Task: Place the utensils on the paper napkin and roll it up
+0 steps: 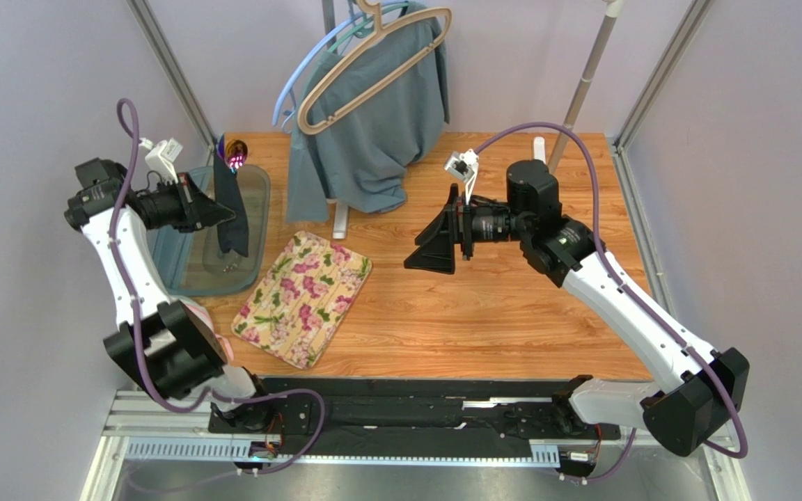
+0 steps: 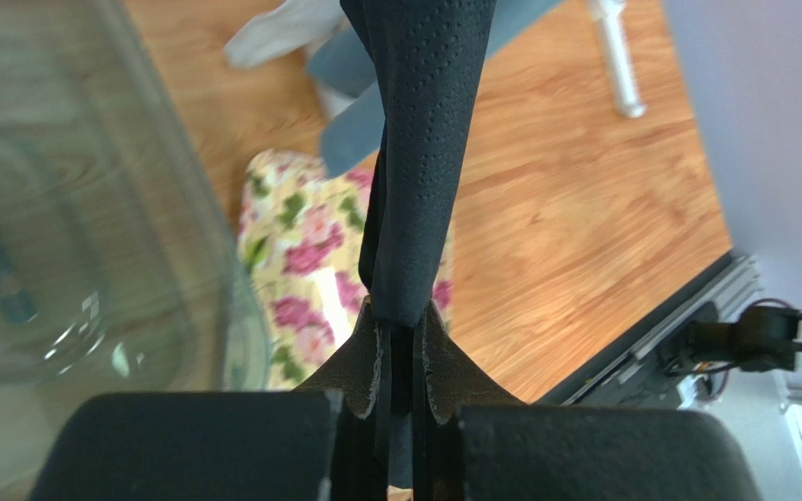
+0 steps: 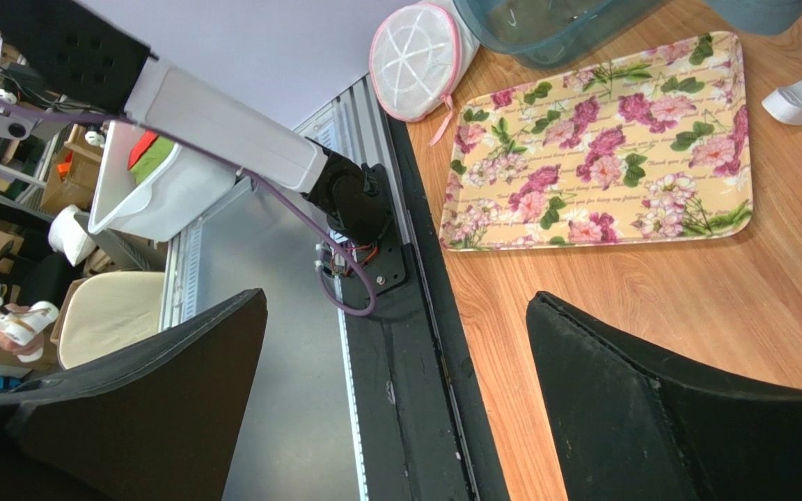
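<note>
left fingers (image 2: 358,367) clamped on the black paper napkin (image 2: 416,157) — right fingers (image 3: 677,412) spread wide, empty.

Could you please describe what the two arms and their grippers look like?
The left arm and right arm have white links and black joints, each trailed by a purple cable. The left gripper and right gripper have black, wedge-shaped fingers.

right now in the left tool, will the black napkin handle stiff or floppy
Probably fairly stiff: the paper napkin is rolled around the utensils in the shut left tool, over the clear bin. Likely weighted by the utensils, so it should drop straight on release. Its dimpled surface probably resists slipping.
</note>
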